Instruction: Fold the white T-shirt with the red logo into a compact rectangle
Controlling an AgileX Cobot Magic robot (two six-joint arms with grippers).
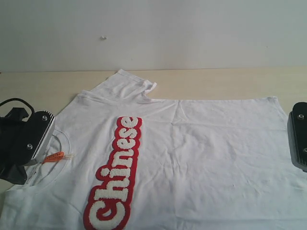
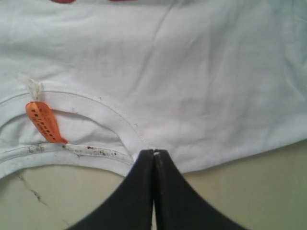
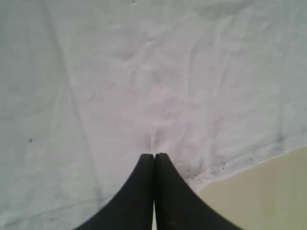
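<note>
The white T-shirt [image 1: 201, 153] lies spread flat on the table, neck to the left and hem to the right. Its red logo [image 1: 117, 177] with fluffy white letters runs across the chest. An orange neck tag [image 2: 44, 122] hangs inside the ribbed collar [image 2: 103, 108]. My left gripper [image 2: 154, 152] is shut at the collar's shoulder seam, a sliver of white cloth between its tips. My right gripper [image 3: 154, 155] is shut at the hem, with the fabric puckered just ahead of its tips. In the exterior view the left gripper [image 1: 38, 153] and right gripper [image 1: 300, 143] sit at the shirt's two ends.
The far sleeve [image 1: 132, 84] lies bunched toward the back of the beige table [image 1: 225, 81]. A white wall rises behind the table. Dark specks dot the collar rib and the hem.
</note>
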